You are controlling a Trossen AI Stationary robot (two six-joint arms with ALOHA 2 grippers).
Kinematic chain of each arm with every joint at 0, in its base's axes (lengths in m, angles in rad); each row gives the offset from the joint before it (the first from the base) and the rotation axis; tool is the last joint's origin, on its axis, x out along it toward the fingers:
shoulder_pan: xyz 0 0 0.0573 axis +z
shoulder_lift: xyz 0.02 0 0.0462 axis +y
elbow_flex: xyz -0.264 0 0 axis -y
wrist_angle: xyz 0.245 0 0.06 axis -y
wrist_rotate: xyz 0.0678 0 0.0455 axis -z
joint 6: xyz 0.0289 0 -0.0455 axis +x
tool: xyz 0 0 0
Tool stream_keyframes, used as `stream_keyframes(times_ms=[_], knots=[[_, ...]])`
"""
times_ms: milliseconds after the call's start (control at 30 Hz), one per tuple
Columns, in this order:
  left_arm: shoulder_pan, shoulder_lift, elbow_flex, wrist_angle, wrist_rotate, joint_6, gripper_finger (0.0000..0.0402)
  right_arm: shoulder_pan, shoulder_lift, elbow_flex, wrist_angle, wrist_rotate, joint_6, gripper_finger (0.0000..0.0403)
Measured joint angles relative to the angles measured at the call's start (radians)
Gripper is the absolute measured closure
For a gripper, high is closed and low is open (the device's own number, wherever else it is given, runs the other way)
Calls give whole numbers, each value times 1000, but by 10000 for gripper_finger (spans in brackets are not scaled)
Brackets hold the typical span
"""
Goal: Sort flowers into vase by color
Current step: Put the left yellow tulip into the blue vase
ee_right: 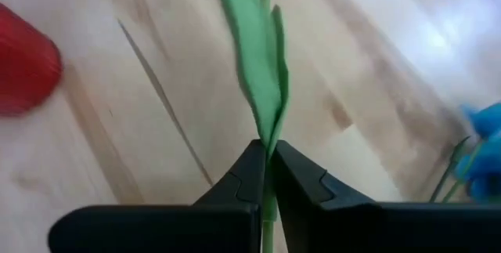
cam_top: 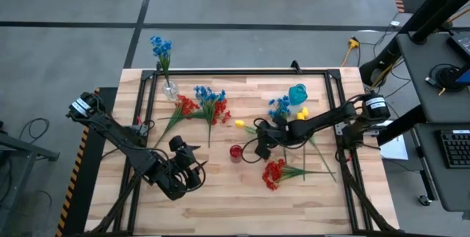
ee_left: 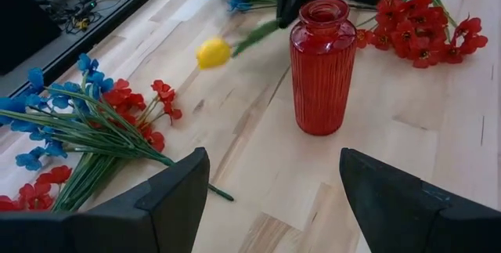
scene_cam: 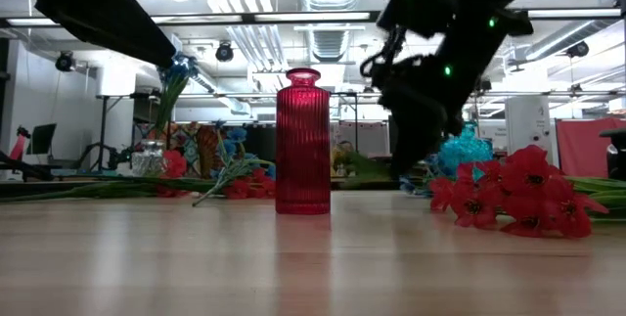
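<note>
My right gripper [cam_top: 260,137] is shut on the green stem of a yellow tulip-like flower [cam_top: 239,123], just beyond the red ribbed vase [cam_top: 236,151], which stands upright on the table. The flower's bud [ee_left: 212,52] points toward the table's left. My left gripper [cam_top: 183,165] is open and empty, near the front, left of the red vase [ee_left: 321,65]. A clear vase [cam_top: 170,89] at the far left holds a blue sprig [cam_top: 161,46]. A blue vase [cam_top: 297,94] stands at the far right. Red flowers [cam_top: 274,172] lie near the front right. My right gripper pinches the yellow flower's thin green stem [ee_right: 267,198] between its two fingertips, below a long leaf [ee_right: 258,57]. The stem runs on past the fingers toward the bud [ee_left: 212,52]. I cannot tell whether the bud touches the table.
A heap of red and blue sprigs [cam_top: 202,105] lies on the table's far left part. Blue sprigs [cam_top: 279,106] and another yellow bud [cam_top: 302,114] lie by the blue vase. A black frame [cam_top: 242,71] borders the table. Bare wood lies along the near edge [cam_top: 235,208].
</note>
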Motion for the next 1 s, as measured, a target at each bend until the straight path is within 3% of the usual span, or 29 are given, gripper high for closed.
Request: stream_keyframes(times_ms=[300, 467, 733, 1000], knots=[[0, 0, 0, 8, -1, -15, 134, -46, -254, 7, 2, 63, -105, 389], [0, 0, 0, 9, 0, -23, 134, -87, -426, -1, 104, 62, -220, 390], [0, 0, 0, 9, 0, -23, 134, -120, -635, -150, 503, 51, -447, 390], [3, 0, 0, 9, -5, -23, 134, -210, -696, -375, 1021, 97, -630, 390]])
